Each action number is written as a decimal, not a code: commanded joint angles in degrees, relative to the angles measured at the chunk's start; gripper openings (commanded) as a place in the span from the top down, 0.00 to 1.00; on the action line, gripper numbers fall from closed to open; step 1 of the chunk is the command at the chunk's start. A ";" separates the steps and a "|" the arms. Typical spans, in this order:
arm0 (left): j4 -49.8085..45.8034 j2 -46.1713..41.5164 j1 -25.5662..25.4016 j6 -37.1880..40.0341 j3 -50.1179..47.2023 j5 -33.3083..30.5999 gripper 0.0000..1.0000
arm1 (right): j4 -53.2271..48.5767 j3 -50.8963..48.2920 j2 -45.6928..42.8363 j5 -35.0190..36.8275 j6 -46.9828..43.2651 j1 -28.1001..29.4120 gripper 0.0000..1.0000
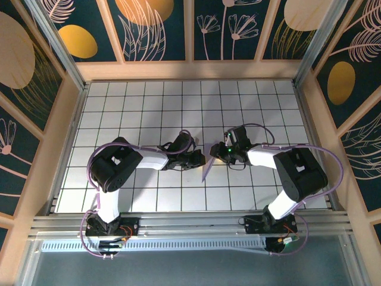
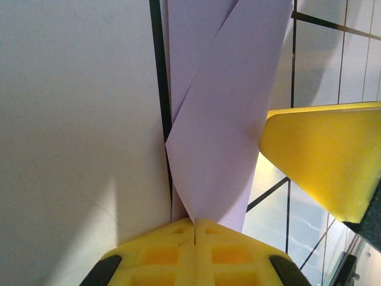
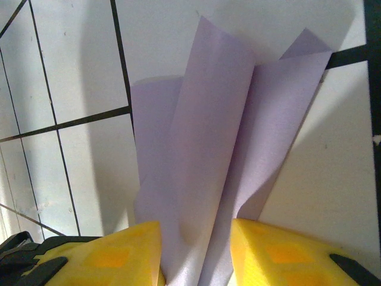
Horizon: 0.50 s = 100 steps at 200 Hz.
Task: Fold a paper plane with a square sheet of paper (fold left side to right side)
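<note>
**Two tools work on the paper plane at the middle of the counter**

The white counter (image 1: 143, 101) has square tiles with dark lines. The left tool (image 1: 201, 159) has its yellow foam pads closed together and pinches the paper plane (image 1: 208, 168). The right tool (image 1: 218, 151) is around its loose folded layers, with the pads partly apart. The plane is thin, smooth lavender paper with sharp creases. In the top view its long axis runs from 1 to 7 o'clock, with the narrow tip toward 7.

We see the paper plane (image 1: 208, 167), a slim lavender-purple dart folded in several long layers with sharp diagonal creases, near the middle of the tiled table (image 1: 149, 107), its flaps spreading apart at one end.
</note>
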 commanded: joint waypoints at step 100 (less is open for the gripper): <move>-4.47 2.57 -0.65 0.77 0.43 -1.60 0.95 | -5.00 2.31 -4.34 2.67 -2.02 0.94 0.79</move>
